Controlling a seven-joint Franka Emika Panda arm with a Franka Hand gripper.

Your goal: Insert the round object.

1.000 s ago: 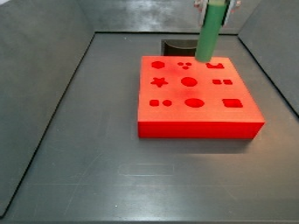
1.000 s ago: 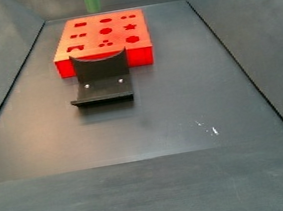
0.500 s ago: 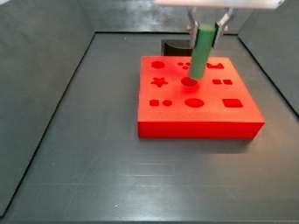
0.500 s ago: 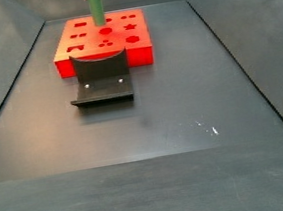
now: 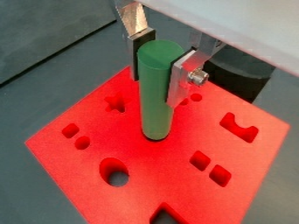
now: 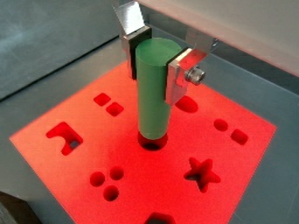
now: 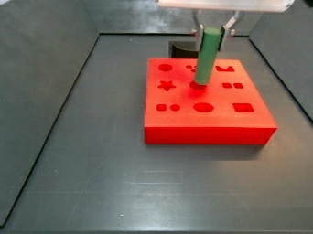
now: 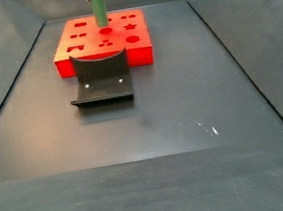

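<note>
The green round peg (image 7: 207, 60) stands nearly upright over the red block (image 7: 208, 130). Its lower end hangs just above a round hole near the block's middle, as a wrist view (image 6: 153, 105) shows. My gripper (image 7: 218, 26) is shut on the peg's upper part from above. In both wrist views the silver fingers (image 5: 142, 37) press on the peg (image 5: 156, 101) from two sides. The gripper (image 6: 162, 61) is right over the block (image 6: 163, 179). In a side view the peg (image 8: 94, 4) rises above the block (image 8: 65, 49) near the middle.
The block (image 5: 271, 166) has several other shaped holes, among them a star (image 7: 164, 87) and a square (image 7: 243, 107). The dark fixture (image 8: 101, 81) stands against one side of the block; it also shows behind the block (image 7: 184, 47). Grey walls enclose the floor.
The gripper came down with the peg. A second ago the peg hung above the block's far edge; now its lower end is just above the round hole.
</note>
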